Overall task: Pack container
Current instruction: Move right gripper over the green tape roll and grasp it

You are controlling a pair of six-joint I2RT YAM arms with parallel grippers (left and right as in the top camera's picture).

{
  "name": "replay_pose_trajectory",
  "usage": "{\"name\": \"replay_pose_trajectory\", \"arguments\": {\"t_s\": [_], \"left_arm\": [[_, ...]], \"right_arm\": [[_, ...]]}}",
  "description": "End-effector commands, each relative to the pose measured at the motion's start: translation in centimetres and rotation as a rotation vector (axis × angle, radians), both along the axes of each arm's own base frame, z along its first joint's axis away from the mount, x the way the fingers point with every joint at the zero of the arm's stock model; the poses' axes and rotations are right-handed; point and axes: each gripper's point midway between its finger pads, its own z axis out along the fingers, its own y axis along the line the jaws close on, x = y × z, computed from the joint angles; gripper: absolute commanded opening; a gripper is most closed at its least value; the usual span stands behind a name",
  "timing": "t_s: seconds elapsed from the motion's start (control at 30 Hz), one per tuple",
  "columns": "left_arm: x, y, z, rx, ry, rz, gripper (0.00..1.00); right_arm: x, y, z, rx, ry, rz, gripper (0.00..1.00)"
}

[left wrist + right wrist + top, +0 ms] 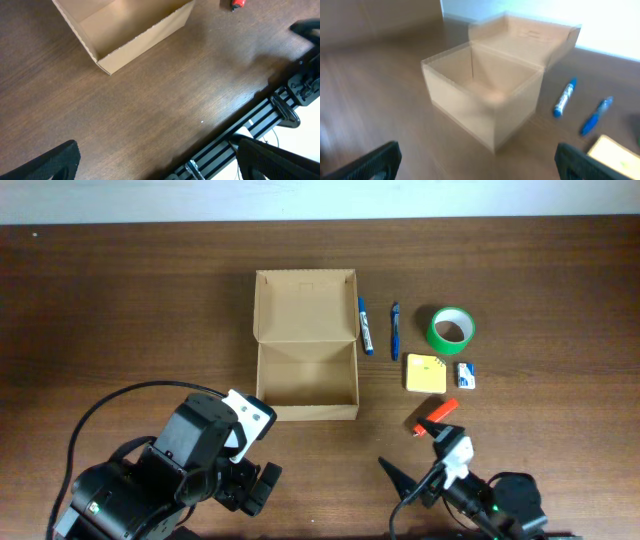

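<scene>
The left gripper [160, 162] is wide open and holds nothing. It hangs over bare table [150, 100], just in front of the box [306, 411]. The right gripper [480, 161] is wide open too, with nothing in it. It is moving in front of the box, off to the right.

The box stands on the table with its lid flipped up at the back. It looks empty inside.

All the small things lie to the right of the box. The 2 pens [365, 325] are closest to it. Past them are the green tape [451, 329], the yellow pad [426, 372] and a little eraser [466, 375]. The red thing [435, 418] lies right of the box's front corner, nearest the right gripper.

I think the first job is to pick 1 thing up. The right gripper is the best one for it, since everything is on its side. It should start with the red thing, come down from above, pinch it across its thin sides, lift it higher than the box wall, and let go over the middle of the box. The left gripper could hold the box so it does not slide.
</scene>
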Motion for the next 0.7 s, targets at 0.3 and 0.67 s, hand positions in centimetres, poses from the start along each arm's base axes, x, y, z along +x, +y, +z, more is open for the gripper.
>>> {"name": "replay_pose_trajectory", "arguments": {"t_s": [0.3, 0.67], "left_arm": [[-0.1, -0.3, 0.6, -0.024, -0.007, -0.003, 1.00], [-0.1, -0.3, 0.6, -0.024, -0.007, -0.003, 1.00]], "right_arm": [[1.0, -0.9, 0.5, 0.226, 0.174, -0.127, 0.99], [3.4, -2.9, 1.9, 0.204, 0.232, -0.302, 0.99]]}}
